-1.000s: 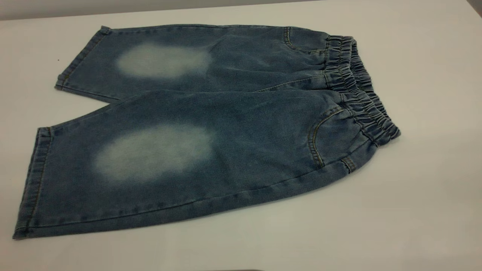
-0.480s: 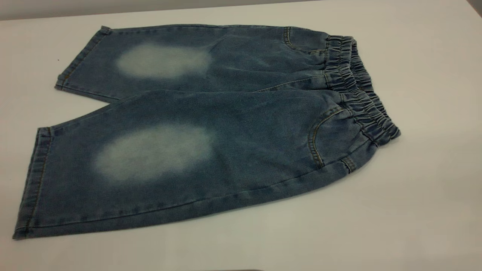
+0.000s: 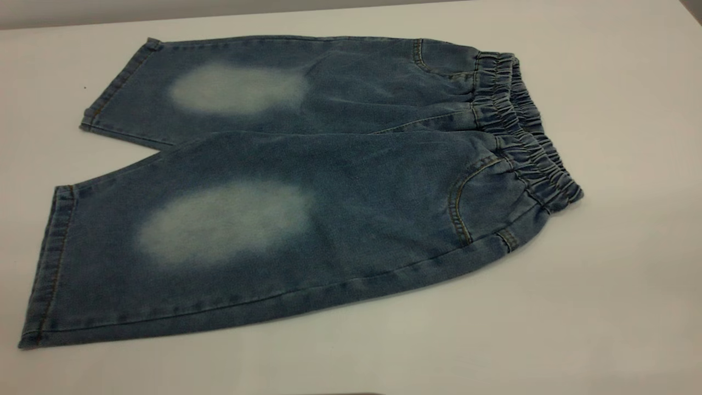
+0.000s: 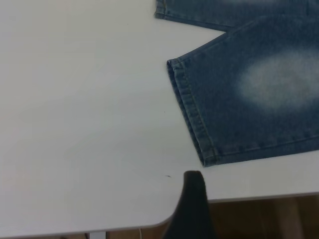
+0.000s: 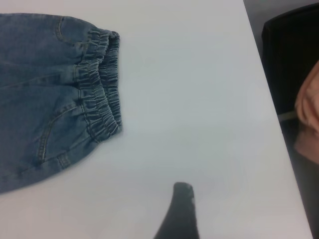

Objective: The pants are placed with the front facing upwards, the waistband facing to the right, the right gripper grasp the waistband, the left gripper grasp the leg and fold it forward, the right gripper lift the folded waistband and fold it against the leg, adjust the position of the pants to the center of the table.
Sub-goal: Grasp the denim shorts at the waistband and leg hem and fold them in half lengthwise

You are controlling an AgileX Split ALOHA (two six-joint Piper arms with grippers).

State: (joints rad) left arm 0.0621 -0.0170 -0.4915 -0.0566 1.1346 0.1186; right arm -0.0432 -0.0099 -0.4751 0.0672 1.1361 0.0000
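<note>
Nothing has moved since the earlier frames: we see the pants flat and unfolded on the table, waistband rightward, every fold still ahead, while the left gripper and right gripper hover apart from the denim, their closure beyond our telling.
</note>
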